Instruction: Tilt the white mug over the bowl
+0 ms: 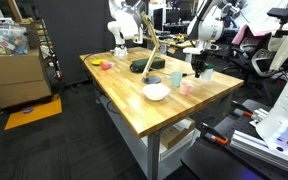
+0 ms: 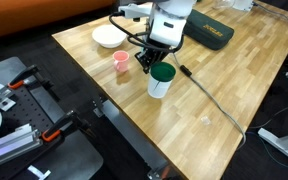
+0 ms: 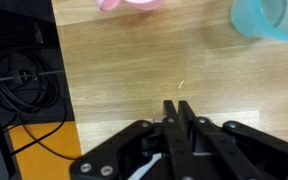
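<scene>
The white mug (image 2: pixel 161 80) with a green inside stands upright near the table's front edge. It also shows in an exterior view (image 1: pixel 206 73). The white bowl (image 2: pixel 109 36) sits further along the table and shows in both exterior views (image 1: pixel 156 91). My gripper (image 2: pixel 149 62) hangs above the table at the mug's rim, near a pink cup (image 2: pixel 122 62). In the wrist view its fingers (image 3: pixel 177 102) are closed on something thin, most likely the mug's rim.
The pink cup shows at the top of the wrist view (image 3: pixel 134 4). A flat yellow round thing (image 1: pixel 153 80) lies behind the bowl. A dark green case (image 2: pixel 209 33) lies at the back, and a black cable (image 2: pixel 209 95) runs across the wooden table (image 2: pixel 254 80).
</scene>
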You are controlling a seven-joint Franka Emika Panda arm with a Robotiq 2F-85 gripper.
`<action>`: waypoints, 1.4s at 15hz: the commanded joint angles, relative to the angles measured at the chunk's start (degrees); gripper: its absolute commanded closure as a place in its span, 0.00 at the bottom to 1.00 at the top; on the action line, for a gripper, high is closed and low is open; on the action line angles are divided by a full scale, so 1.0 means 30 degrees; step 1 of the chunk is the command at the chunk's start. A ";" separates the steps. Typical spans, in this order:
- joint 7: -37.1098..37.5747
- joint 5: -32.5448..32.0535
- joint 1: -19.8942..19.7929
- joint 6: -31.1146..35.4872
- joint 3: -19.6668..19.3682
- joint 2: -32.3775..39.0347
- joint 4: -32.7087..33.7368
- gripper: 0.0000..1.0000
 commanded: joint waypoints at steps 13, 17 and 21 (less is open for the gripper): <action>-0.4898 -0.5676 0.0482 -0.1649 0.0343 -0.7230 -0.5379 0.98; -0.5385 -0.5881 0.0240 -0.1655 0.0449 -0.7142 -0.5615 0.91; -0.5790 -0.6025 0.0138 -0.1656 0.0471 -0.7457 -0.5829 0.91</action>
